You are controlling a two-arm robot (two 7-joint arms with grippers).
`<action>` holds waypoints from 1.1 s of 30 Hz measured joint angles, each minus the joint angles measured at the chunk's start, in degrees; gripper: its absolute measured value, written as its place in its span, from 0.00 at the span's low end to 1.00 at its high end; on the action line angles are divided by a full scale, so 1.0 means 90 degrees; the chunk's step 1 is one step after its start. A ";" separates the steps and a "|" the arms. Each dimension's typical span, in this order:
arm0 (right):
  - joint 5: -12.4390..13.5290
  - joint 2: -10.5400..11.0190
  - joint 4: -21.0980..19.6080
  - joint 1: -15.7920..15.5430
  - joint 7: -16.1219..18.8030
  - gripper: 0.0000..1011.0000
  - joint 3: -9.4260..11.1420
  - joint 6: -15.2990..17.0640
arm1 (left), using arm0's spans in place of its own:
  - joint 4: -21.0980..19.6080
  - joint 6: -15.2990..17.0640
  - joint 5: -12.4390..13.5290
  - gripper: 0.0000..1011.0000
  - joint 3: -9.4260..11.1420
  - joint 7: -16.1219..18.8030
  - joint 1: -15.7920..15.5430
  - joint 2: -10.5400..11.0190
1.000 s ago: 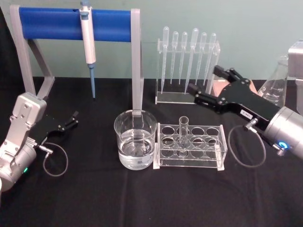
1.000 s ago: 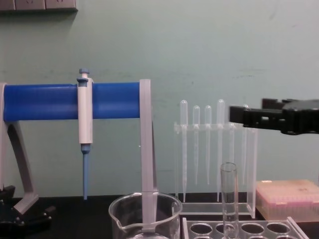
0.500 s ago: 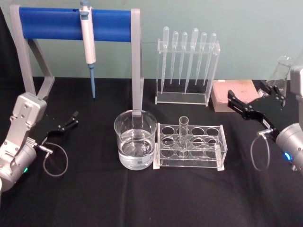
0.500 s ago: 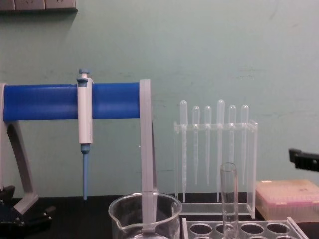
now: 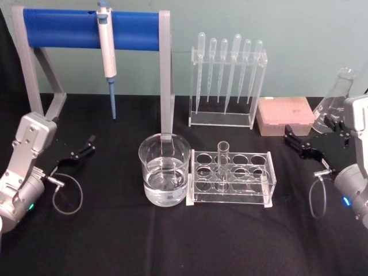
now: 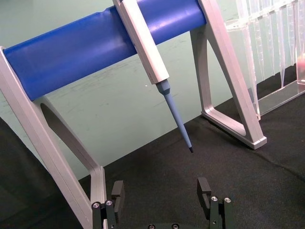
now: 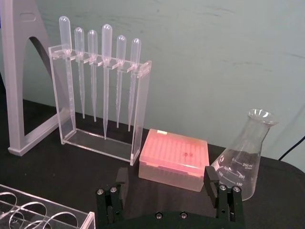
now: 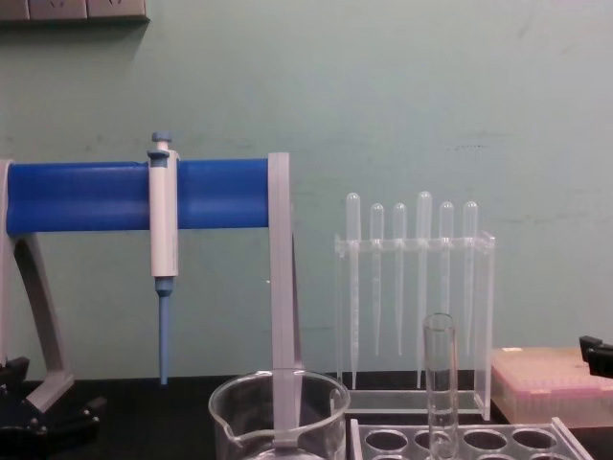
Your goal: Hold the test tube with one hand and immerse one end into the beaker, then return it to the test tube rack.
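Observation:
The test tube [image 5: 222, 163] stands upright in a clear rack [image 5: 261, 181] at the table's middle, and its top also rises in the chest view [image 8: 440, 381]. No gripper touches it. The beaker [image 5: 164, 170], part full of clear liquid, sits just left of the rack, with its rim low in the chest view [image 8: 278, 402]. My right gripper [image 5: 309, 129] hovers open to the right of the rack, near the pink box, with its fingers wide apart [image 7: 165, 177]. At the far left my left gripper [image 5: 89, 145] rests open and empty [image 6: 161, 188].
A blue-barred stand [image 5: 92, 29] holds a white pipettor [image 5: 107, 52] at the back left. A pipette rack [image 5: 227, 80], a pink tip box [image 5: 284, 115] and a conical flask [image 7: 245, 155] line the back right.
My right gripper has drawn back to the right and lower, away from above the tube rack. The test tube stays in the rack. The left arm has not moved.

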 joint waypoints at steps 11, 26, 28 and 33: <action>-0.0013 -0.0004 0.0054 0.0012 0.0210 0.99 0.0001 0.0041 | 0.0000 0.0000 0.0000 0.99 0.0000 0.0000 0.0000 0.0000; -0.0004 -0.0002 0.0034 0.0013 0.0174 0.99 -0.0003 0.0039 | 0.0000 0.0000 0.0000 0.99 0.0000 0.0000 0.0000 0.0000; -0.0004 -0.0002 0.0033 0.0013 0.0172 0.99 -0.0003 0.0038 | 0.0000 0.0000 0.0000 0.99 0.0000 0.0000 0.0000 0.0000; -0.0002 -0.0002 0.0029 0.0013 0.0169 0.99 -0.0003 0.0036 | 0.0000 0.0000 0.0000 0.99 0.0000 0.0000 0.0000 0.0000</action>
